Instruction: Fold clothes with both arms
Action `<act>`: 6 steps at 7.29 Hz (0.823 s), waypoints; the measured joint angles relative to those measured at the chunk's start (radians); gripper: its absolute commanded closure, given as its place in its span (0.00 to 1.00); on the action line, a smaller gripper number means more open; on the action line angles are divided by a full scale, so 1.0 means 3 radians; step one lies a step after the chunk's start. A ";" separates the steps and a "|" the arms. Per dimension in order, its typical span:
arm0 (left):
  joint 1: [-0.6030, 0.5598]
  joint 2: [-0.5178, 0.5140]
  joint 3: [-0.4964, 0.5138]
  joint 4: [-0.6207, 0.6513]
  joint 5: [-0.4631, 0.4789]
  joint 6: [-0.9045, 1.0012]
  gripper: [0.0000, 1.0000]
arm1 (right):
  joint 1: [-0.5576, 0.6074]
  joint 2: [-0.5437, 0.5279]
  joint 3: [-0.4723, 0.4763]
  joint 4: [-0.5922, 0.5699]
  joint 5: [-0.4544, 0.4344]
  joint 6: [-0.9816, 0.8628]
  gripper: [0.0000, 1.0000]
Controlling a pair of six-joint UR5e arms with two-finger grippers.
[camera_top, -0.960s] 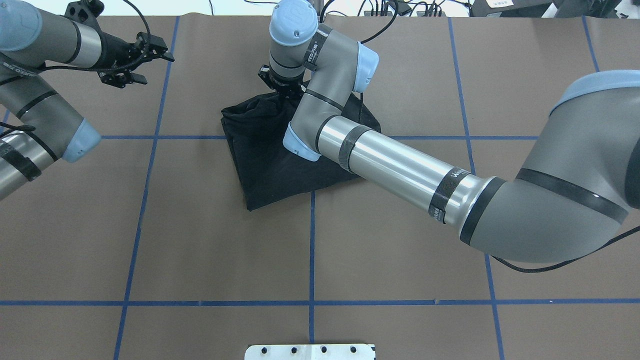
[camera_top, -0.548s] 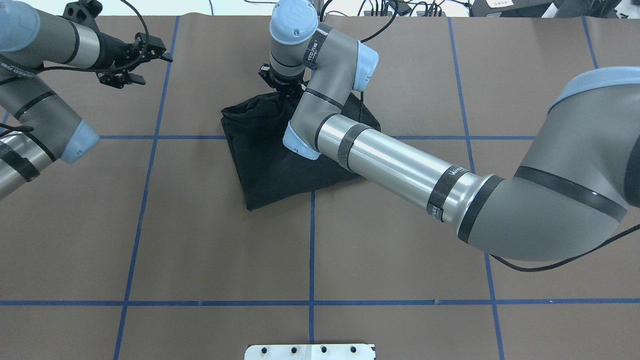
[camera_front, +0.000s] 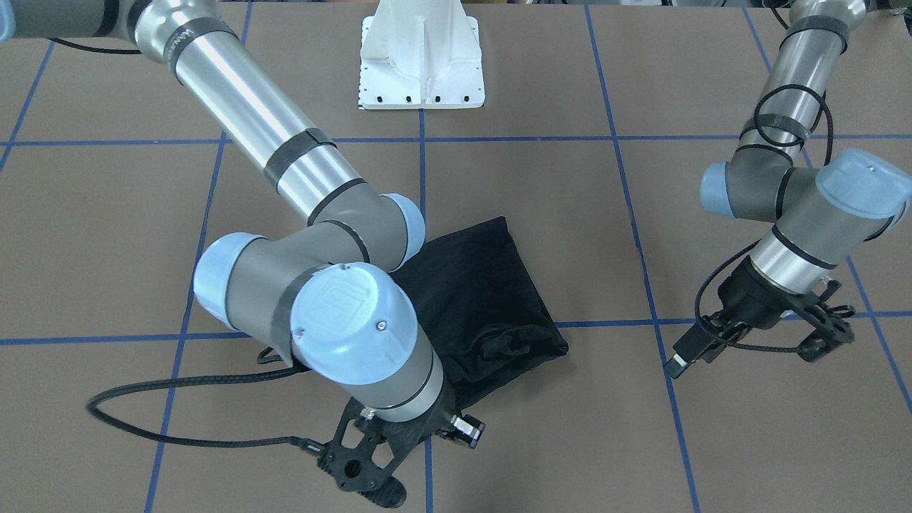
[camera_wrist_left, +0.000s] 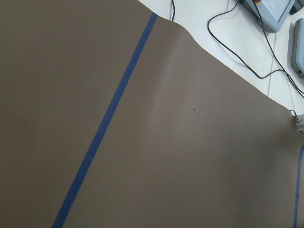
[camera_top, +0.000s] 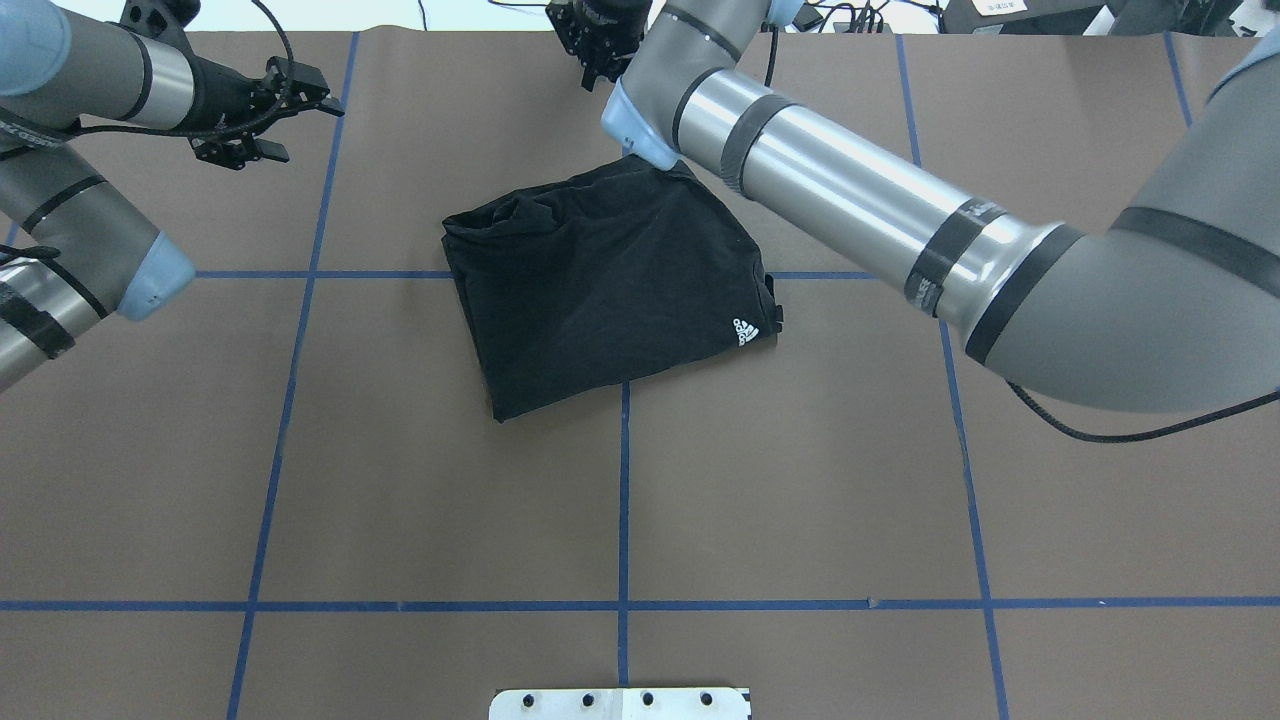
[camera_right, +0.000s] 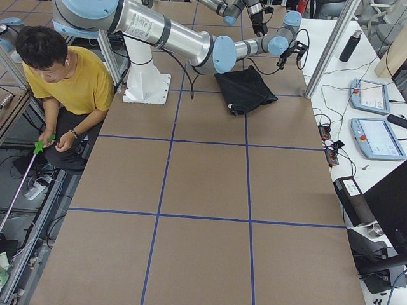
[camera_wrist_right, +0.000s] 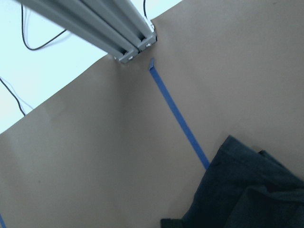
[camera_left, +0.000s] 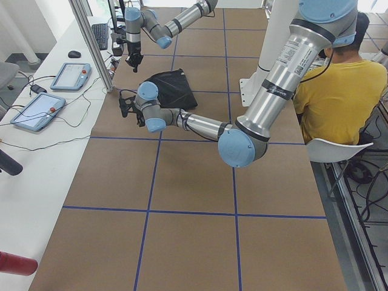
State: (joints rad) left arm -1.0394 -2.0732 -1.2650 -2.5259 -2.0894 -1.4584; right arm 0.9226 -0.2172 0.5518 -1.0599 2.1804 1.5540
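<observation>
The black short-sleeved T-shirt (camera_top: 600,290) lies folded in a compact rectangle on the brown paper-covered table (camera_top: 400,500), its far left corner bunched. The black right hand (camera_top: 598,55) hangs just beyond the shirt's far edge, holding no cloth, its opening impossible to tell; the black left hand (camera_top: 290,125) stands wide, well apart. Retract the right hand high enough to clear the fabric, then flatten the bunched corner

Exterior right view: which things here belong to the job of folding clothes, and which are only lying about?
Belong to the job:
- black T-shirt, lying folded on the table
- right arm
- left arm

Only lying about:
- two teach pendants
- dark bottle
- white base mount
- person in a yellow shirt, seated beside the table
</observation>
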 measured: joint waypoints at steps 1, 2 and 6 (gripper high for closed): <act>-0.0066 0.0042 -0.0001 0.0007 -0.0049 0.0321 0.00 | 0.0134 -0.0311 0.0463 -0.0242 0.0051 -0.0113 1.00; -0.0166 0.0132 -0.0002 0.0007 -0.0131 0.0694 0.00 | 0.0272 -0.0777 0.1091 -0.0532 0.0070 -0.0388 0.81; -0.0794 0.0826 -0.0026 0.0007 -0.0320 0.2436 0.00 | 0.0778 -0.2679 0.3217 -0.1641 0.0020 -0.2213 0.00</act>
State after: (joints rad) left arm -1.2777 -1.8255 -1.2728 -2.5238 -2.1854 -0.7278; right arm 1.1559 -1.0208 1.5168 -1.5522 2.1862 0.8902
